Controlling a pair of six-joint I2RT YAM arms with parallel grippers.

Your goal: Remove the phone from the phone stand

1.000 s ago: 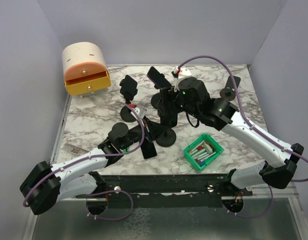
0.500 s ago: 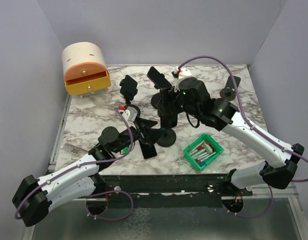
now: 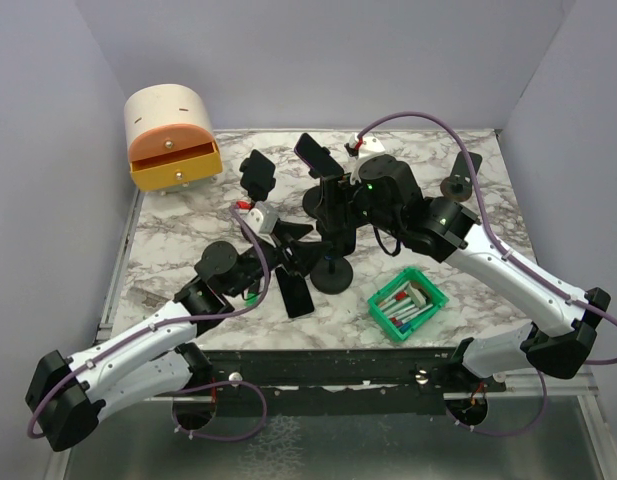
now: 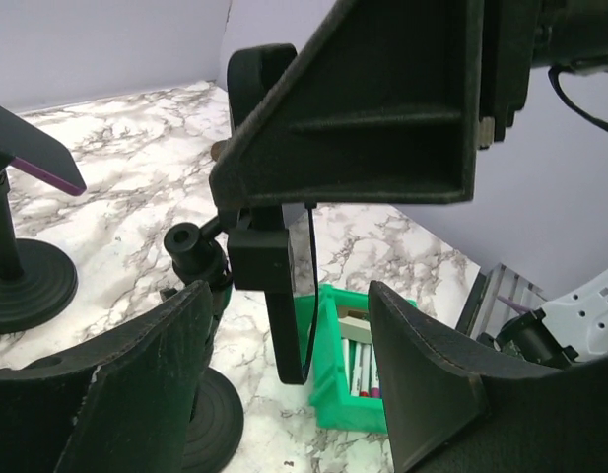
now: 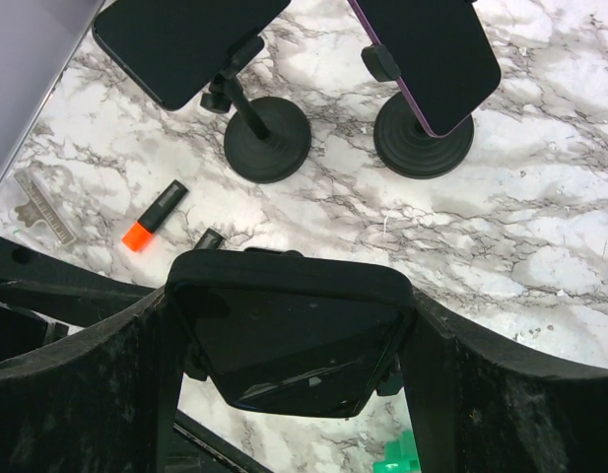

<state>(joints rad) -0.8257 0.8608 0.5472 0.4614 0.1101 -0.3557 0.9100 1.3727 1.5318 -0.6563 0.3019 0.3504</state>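
Gripping the phone (image 5: 294, 340) across its width in the right pincer (image 3: 340, 207), long axis upright, seated in the phone stand (image 3: 333, 272) directly beneath. Left pincer (image 4: 284, 365) spread apart, stand stem just ahead.

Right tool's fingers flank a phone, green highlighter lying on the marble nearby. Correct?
Yes: there is a green highlighter besides the orange one; the top external view shows it lying on the marble. The fingers of the right tool do flank a phone.
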